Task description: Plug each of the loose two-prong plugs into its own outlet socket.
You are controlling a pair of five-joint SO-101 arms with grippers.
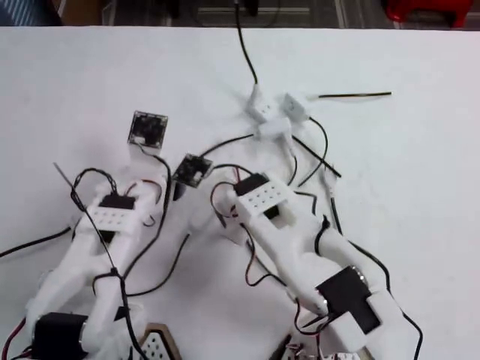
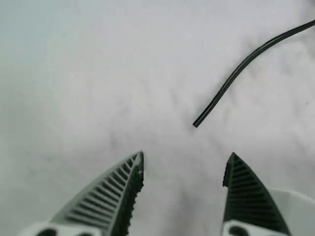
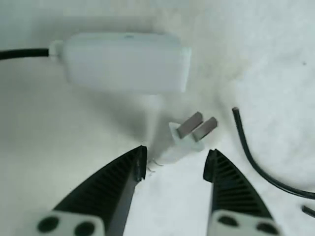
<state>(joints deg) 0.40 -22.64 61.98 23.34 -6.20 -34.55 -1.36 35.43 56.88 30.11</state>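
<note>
My right gripper (image 3: 174, 155) is open, its dark fingers standing either side of the white body of a two-prong plug (image 3: 189, 135) that lies on the table. The plug's prongs point past the right end of a white outlet block (image 3: 123, 61) just beyond it, with a gap between them. In the high view the white outlet pieces (image 1: 264, 112) lie at centre back, ahead of the right arm (image 1: 262, 199). My left gripper (image 2: 184, 162) is open over bare white table, holding nothing. The left arm (image 1: 112, 214) sits at the front left.
A black cord (image 1: 244, 45) runs from the outlet pieces toward the back edge. A loose black wire (image 1: 352, 94) lies at the back right. A black wire end (image 2: 197, 123) lies ahead of my left gripper. Thin black cables trail around both arms.
</note>
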